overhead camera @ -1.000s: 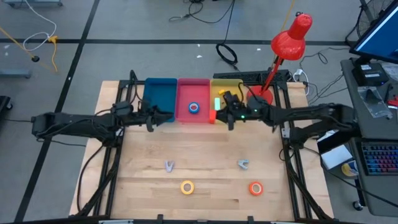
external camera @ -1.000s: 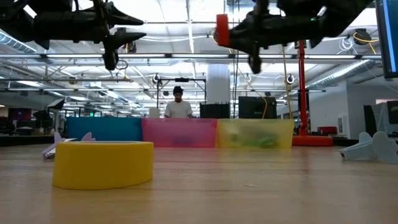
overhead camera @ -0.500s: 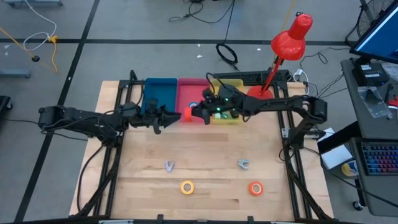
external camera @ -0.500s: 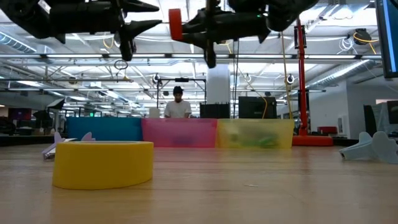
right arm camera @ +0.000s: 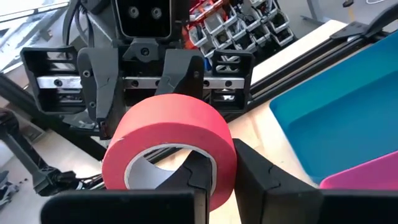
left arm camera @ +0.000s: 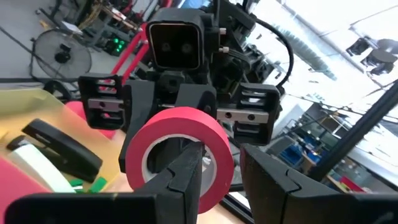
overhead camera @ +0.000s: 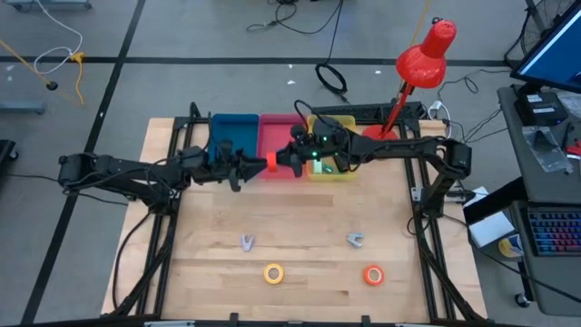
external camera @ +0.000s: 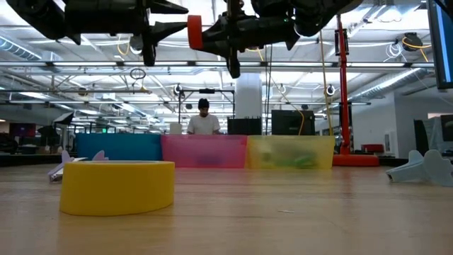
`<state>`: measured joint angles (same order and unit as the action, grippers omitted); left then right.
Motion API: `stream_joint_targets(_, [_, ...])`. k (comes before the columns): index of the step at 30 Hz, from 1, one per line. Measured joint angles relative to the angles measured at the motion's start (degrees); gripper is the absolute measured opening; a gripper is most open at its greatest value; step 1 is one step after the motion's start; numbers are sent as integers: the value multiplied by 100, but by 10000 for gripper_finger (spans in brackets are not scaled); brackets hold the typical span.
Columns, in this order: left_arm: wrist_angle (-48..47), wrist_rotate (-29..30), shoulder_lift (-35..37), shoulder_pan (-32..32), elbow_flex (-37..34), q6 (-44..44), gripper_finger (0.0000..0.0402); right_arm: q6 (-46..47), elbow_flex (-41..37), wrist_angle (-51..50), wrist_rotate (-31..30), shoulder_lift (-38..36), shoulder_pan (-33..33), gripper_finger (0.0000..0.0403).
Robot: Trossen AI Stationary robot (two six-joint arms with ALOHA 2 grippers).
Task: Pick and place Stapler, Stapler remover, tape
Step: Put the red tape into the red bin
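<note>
My right gripper is shut on a red tape roll, high above the near rim of the pink bin. My left gripper faces it from the table's left and is open. In the left wrist view its fingers stand on either side of the roll's wall, one before the core hole and one outside. A yellow roll and an orange-red roll lie flat near the front edge. Two staple removers lie behind them. A black stapler lies in the yellow bin. My right gripper pinches the roll's wall, one finger inside the core hole and one outside. The fingers come level from the table's right, along the hole's axis. The roll is lifted clear and stands on edge. My left gripper: I cannot tell whether its fingers touch the roll.
A blue bin stands left of the pink one along the far edge. A red desk lamp rises at the far right corner. In the low view a person stands beyond the bins. Bare wood lies between the bins and the removers.
My right gripper has carried the red roll from over the yellow bin toward the table's left, to above the pink bin's near rim. My left gripper has gone toward the table's right to meet it, and its fingers now stand around the roll's wall.
</note>
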<state>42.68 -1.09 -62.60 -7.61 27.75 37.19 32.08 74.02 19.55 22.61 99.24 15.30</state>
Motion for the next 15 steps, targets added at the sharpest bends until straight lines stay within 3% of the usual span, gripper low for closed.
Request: stream_joint_targets(15, [-205,138,-16,-21,22,148,111,-7,59,167,-184,-12,47,29])
